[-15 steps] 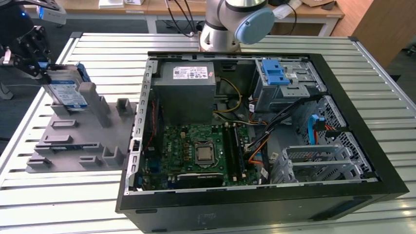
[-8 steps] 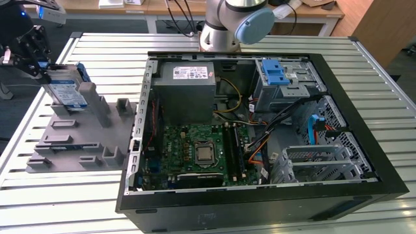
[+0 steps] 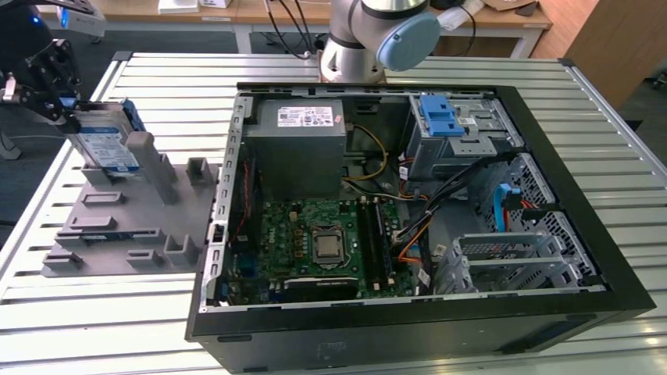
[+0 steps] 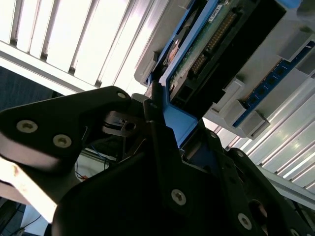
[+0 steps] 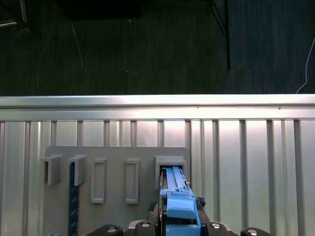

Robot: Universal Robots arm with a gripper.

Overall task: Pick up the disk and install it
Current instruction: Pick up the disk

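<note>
Black robot gripper [image 3: 65,109] is squeezed tight on the top edge of the flat silver disk [image 3: 108,144] with a blue plastic frame and a white-and-blue label. In the second wrist view, its dark fingers [image 4: 160,147] press the blue frame from both sides. The disk stands upright at a slot in the grey plastic rack [image 3: 115,234] on the slatted metal table [image 3: 94,312], at the exterior view's left. Just beside the rack lies the open black computer case [image 3: 417,336], with a green board [image 3: 312,234] inside.

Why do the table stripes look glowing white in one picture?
In the second wrist view, glare off the metal table washes its slats white, leaving the end effector, shut on the disk, a dark silhouette; in the exterior view, light is even, with soft reflections.
</note>
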